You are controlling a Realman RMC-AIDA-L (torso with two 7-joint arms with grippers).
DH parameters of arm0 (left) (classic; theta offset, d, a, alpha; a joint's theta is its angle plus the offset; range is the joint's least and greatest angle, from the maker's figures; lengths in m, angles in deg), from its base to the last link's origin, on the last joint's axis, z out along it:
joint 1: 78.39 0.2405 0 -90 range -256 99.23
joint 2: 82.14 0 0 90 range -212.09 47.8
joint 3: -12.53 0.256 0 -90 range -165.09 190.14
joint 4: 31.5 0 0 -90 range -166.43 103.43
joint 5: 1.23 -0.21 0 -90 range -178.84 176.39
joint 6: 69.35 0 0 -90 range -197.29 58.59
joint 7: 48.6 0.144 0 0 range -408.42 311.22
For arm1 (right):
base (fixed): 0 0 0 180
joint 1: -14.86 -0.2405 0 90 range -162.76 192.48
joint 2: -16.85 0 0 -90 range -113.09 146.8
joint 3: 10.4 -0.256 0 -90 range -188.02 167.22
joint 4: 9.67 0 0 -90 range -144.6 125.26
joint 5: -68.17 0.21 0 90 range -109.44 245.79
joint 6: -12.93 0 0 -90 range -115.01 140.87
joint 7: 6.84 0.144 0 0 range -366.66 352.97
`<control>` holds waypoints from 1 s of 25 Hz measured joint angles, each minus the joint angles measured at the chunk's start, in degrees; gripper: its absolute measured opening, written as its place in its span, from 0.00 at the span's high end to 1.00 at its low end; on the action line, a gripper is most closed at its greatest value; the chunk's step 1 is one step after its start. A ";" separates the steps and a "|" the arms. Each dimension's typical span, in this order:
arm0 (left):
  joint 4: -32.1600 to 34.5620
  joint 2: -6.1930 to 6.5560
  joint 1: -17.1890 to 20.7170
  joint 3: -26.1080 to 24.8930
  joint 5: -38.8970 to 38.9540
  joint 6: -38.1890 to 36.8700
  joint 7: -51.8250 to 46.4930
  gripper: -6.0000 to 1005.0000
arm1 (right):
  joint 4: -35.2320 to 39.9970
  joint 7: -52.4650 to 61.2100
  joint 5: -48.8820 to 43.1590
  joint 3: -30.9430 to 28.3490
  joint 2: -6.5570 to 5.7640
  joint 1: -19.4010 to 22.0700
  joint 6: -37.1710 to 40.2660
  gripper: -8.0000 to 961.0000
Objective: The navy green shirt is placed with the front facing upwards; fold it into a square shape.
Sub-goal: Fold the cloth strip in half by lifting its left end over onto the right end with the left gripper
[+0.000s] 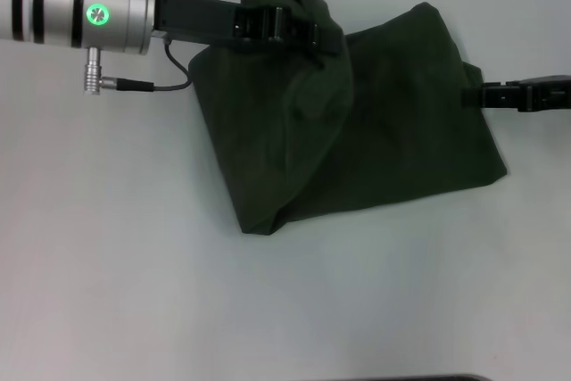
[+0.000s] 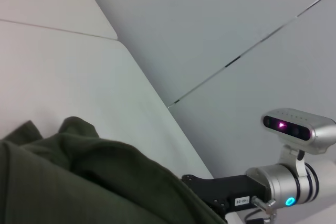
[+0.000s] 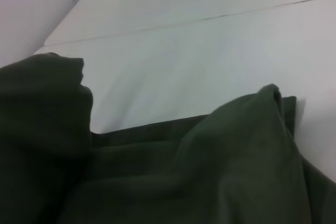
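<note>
left gripper (image 1: 299,28) clamps shirt (image 1: 375,131) fold above the table | right gripper (image 1: 473,95) at right hem, jaws unclear | partly folded, lumpy, not square

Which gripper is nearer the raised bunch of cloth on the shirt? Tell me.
Left. The left gripper is at the raised bunch on the navy green shirt; the right gripper is at the opposite edge.

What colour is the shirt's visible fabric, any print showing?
Plain dark olive-green shirt, no print visible; head view shows it best.
</note>
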 joint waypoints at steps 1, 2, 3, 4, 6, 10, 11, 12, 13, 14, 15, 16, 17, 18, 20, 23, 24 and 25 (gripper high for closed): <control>0.09 0.09 0.20 -0.01 0.00 0.14 -0.02 0.96 | 0.00 0.00 0.00 0.00 0.01 -0.05 -0.03 0.45; 0.15 0.28 0.47 -0.02 0.01 0.32 -0.04 0.96 | -0.01 0.00 0.00 0.00 0.01 -0.07 -0.05 0.45; 0.18 0.43 0.68 -0.03 0.09 0.49 -0.07 0.96 | -0.01 0.00 0.00 0.00 0.02 -0.09 -0.08 0.45; 0.18 0.43 0.68 -0.03 0.09 0.49 -0.07 0.96 | -0.02 0.00 0.00 -0.01 0.03 -0.10 -0.20 0.45; 0.24 0.56 0.87 -0.03 0.44 0.52 -0.08 0.96 | -0.03 0.00 0.00 -0.01 0.03 -0.11 -0.42 0.45; 4.34 -0.29 -0.01 1.02 5.51 -5.29 1.16 0.96 | -0.05 0.00 0.00 0.02 0.03 -0.11 -0.56 0.45; 4.92 -0.67 -0.54 1.93 6.39 -6.26 1.38 0.96 | -0.04 0.01 0.00 0.01 0.03 -0.11 -0.53 0.45; 4.72 -1.12 -1.25 3.42 6.90 -6.69 1.50 0.96 | -0.04 0.01 0.00 0.01 0.04 -0.11 -0.48 0.45; 3.64 -1.26 -1.98 4.73 7.12 -6.10 1.54 0.96 | -0.04 0.01 0.00 0.00 0.06 -0.11 -0.49 0.45; 2.26 -1.32 -2.77 5.80 7.37 -5.23 1.71 0.96 | -0.04 0.00 0.02 -0.05 0.08 -0.10 -0.52 0.45; 0.07 -1.35 -3.74 7.09 7.59 -4.01 2.07 0.96 | -0.04 0.00 0.02 -0.06 0.10 -0.09 -0.55 0.45; -1.71 -1.34 -4.72 8.06 7.71 -2.55 2.50 0.96 | -0.04 0.01 0.02 -0.07 0.11 -0.07 -0.59 0.45; -3.50 -1.33 -5.68 9.28 7.76 -0.99 2.93 0.96 | -0.04 0.01 0.02 -0.08 0.12 -0.05 -0.62 0.46; -3.50 -1.33 -5.68 9.28 7.76 -0.99 2.93 0.96 | -0.04 0.00 0.02 -0.06 0.13 -0.04 -0.66 0.46; -5.81 -1.53 -7.32 12.78 7.94 4.65 2.84 0.96 | -0.04 0.00 0.03 -0.02 0.18 -0.04 -0.66 0.45; -6.17 -1.64 -7.74 14.30 8.02 8.31 1.84 0.96 | -0.04 0.00 0.03 0.00 0.22 0.05 -0.40 0.45; -6.31 -1.64 -7.77 14.92 8.05 9.42 1.47 0.96 | -0.04 0.00 0.03 0.00 0.22 0.12 -0.31 0.45; -6.47 -1.65 -7.77 15.46 8.06 10.31 1.19 0.96 | -0.04 0.00 0.03 0.00 0.22 0.17 -0.29 0.45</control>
